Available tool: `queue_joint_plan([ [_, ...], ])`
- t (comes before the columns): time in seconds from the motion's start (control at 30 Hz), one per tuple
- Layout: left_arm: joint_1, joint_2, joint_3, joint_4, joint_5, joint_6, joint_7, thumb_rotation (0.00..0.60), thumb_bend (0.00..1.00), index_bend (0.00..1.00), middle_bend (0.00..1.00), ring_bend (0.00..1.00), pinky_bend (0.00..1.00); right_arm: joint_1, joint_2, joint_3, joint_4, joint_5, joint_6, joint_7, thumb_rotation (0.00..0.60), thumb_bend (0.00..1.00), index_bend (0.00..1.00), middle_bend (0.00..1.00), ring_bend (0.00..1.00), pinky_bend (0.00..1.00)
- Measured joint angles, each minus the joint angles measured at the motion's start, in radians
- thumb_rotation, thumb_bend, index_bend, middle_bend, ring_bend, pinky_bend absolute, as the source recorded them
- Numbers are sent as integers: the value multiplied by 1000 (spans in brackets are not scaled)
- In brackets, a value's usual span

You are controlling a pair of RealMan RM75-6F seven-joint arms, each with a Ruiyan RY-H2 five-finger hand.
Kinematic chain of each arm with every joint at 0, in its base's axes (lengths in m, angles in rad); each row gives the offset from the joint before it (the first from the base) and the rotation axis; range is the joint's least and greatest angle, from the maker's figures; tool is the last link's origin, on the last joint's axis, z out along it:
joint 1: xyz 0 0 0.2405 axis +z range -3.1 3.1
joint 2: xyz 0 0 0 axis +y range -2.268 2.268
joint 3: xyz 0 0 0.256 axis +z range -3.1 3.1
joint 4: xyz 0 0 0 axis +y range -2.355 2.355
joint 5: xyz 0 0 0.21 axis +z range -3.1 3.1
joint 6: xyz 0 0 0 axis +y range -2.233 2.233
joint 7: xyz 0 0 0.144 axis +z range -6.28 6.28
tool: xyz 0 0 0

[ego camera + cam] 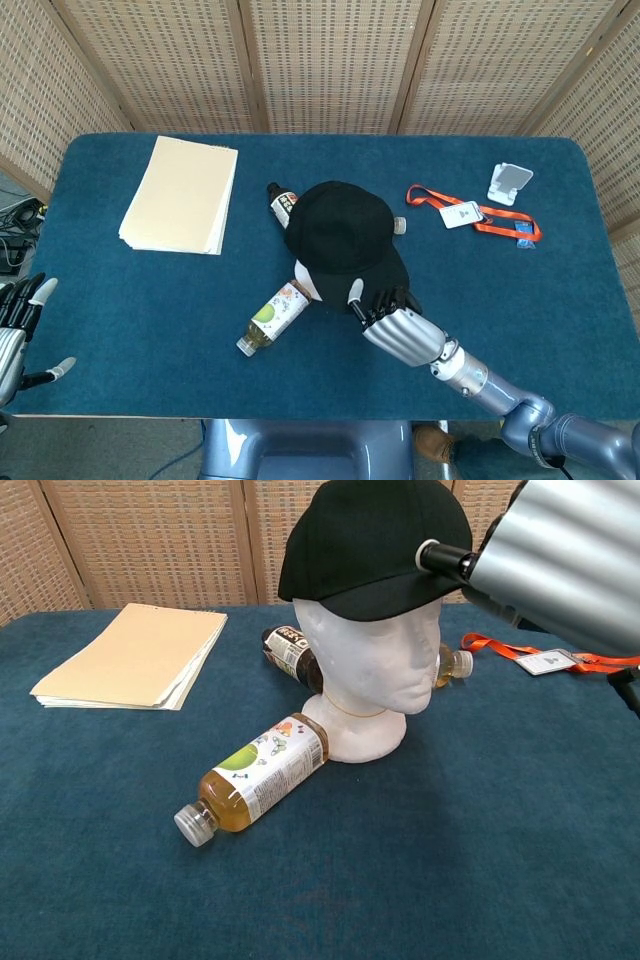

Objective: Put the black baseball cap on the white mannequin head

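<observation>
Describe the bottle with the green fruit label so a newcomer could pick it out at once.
Start at the white mannequin head in the middle of the blue table. The bottle lies on its side against the head's base, cap toward the robot. Unlike the dark-labelled bottle behind the head, its label is white with a green fruit.

the cap is plain black, sitting over a chalk-white mannequin head. the surface is deep teal-blue with a felt-like nap. the right hand has a ribbed silver back, black fingers and one white tip. the left hand shows dark fingers with white tips. one bottle holds amber liquid under a white and green label; another bottle looks dark brown. the paper stack is cream. the lanyard is orange with a white card. the screens behind are tan woven cane.
</observation>
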Motion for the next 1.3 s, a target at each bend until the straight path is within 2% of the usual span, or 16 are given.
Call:
queue_joint_plan([
  [0.6, -2, 2, 1, -1, -2, -5, -2, 600, 0, 0, 0, 0, 0, -20, -29, -29, 83, -6, 6, 55, 600, 759, 686, 1000, 1000, 1000],
  [1.07, -2, 4, 1, -3, -4, -8, -2, 600, 0, 0, 0, 0, 0, -33, -23, -15, 66, 15, 25, 78, 600, 759, 666, 997, 1000, 1000],
  [1.13, -2, 5, 1, -3, -4, -8, -1, 600, 0, 0, 0, 0, 0, -37, -17, -13, 57, 15, 32, 80, 600, 750, 642, 996, 1000, 1000],
  [1.2, -2, 4, 2, -4, -2, -9, 1, 600, 0, 0, 0, 0, 0, -40, -12, -11, 50, 17, 37, 82, 600, 723, 578, 996, 1000, 1000],
  [1.3, -1, 4, 4, -6, 0, -8, 4, 600, 0, 0, 0, 0, 0, -45, -2, -8, 41, 17, 44, 82, 600, 642, 392, 994, 1000, 1000],
])
